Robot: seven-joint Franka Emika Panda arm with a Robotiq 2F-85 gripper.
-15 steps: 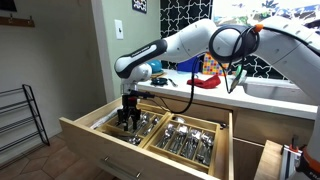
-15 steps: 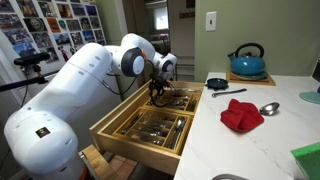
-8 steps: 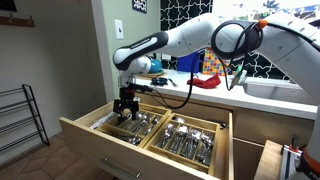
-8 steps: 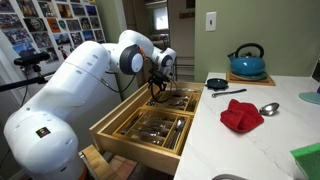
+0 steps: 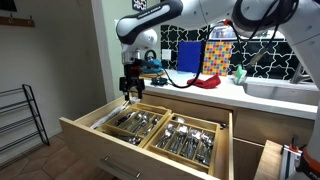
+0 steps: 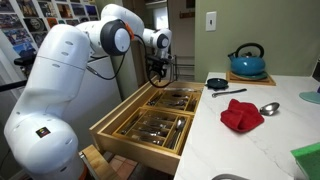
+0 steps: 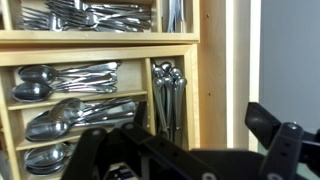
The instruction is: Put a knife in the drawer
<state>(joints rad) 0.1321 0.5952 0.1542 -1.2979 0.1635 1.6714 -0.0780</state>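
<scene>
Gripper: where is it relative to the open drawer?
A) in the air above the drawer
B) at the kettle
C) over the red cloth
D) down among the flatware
A: in both exterior views the gripper hangs above the open drawer, clear of its flatware.

A teal kettle [image 6: 246, 62] stands at the back of the white countertop [image 6: 230, 150], with a small black pan [image 6: 217, 83] just beside it. Nearer the front lie a crumpled red cloth [image 6: 240, 114] and a metal spoon [image 6: 268, 108] — close together. A wire rack [image 5: 20, 118] stands on the floor.
</scene>
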